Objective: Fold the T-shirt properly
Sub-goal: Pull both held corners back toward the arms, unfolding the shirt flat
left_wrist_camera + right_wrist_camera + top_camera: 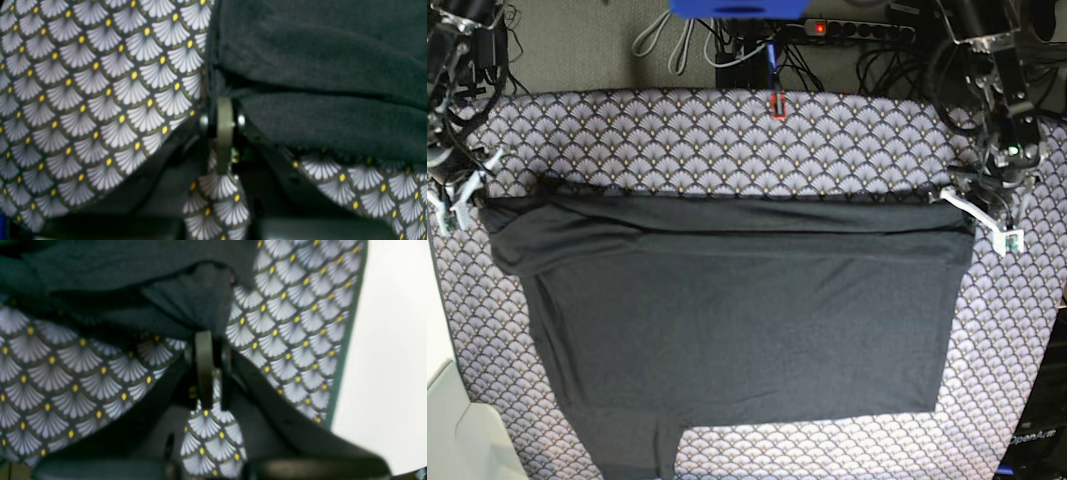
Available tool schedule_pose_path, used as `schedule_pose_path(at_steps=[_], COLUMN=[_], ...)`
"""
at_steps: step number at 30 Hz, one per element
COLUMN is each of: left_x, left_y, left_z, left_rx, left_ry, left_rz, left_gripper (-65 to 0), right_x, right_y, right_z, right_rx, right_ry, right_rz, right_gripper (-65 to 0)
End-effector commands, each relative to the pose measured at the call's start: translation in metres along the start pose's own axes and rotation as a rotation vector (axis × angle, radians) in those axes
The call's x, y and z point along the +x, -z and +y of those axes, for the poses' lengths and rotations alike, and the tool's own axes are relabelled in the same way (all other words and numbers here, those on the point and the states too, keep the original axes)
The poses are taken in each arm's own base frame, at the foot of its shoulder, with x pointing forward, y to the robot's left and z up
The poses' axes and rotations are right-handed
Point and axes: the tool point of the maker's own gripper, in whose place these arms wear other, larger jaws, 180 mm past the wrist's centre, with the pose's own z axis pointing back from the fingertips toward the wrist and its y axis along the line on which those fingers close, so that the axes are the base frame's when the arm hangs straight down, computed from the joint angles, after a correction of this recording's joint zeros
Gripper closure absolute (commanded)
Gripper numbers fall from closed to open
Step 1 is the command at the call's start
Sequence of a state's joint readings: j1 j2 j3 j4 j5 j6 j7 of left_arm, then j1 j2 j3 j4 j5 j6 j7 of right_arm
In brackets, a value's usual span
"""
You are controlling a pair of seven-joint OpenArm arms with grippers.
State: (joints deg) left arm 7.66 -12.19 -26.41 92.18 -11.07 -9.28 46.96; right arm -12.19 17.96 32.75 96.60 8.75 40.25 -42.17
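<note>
Evidently both grippers, left gripper (975,212) and right gripper (472,200), pinch the T-shirt (747,320) far edge, seemingly keeping the fold taut.

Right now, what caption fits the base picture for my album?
Both grippers, left gripper and right gripper, pinch the dark T-shirt stretched across the patterned tablecloth.

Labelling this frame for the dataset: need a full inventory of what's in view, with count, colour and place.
dark charcoal soft-fabric T-shirt: one, charcoal grey, spread across the table's middle, far edge stretched between both grippers.
purple-grey scallop-patterned tablecloth: one, grey-lilac with yellow dots, covering the table under the shirt.
black power strip: one, red light lit, floor behind the table.
cables: several, grey and black, floor behind the table.
left gripper: fingers shut on the T-shirt's corner.
right gripper: fingers shut on the opposite corner.
</note>
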Motion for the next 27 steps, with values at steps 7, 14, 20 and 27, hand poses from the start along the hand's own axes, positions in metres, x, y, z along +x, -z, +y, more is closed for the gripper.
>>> schedule_pose_path(at_steps=[7,14,20,27], left_x=[0.016,0.028,0.048,0.068], left_y=[-0.026,-0.058,-0.064,-0.057], left_z=[0.01,0.029,0.031,0.024], left_rx=[0.028,0.088,0.092,0.069], left_ry=[0.073,0.11,0.125,0.124], left_rz=[-0.074,-0.097,-0.126,-0.117], left_gripper=[-0.3,-0.3,-0.3,-0.3], right_x=[0.004,0.005,0.01,0.05], right_y=[-0.027,-0.046,-0.047,-0.043], right_z=[-0.009,-0.025,-0.03,-0.025], right_rx=[-0.058,-0.13,-0.144,-0.142], right_ry=[-0.054,-0.031,-0.029,-0.072], right_rz=[-0.027,-0.048,-0.061,-0.132], right_gripper=[0.0,0.0,0.0,0.0])
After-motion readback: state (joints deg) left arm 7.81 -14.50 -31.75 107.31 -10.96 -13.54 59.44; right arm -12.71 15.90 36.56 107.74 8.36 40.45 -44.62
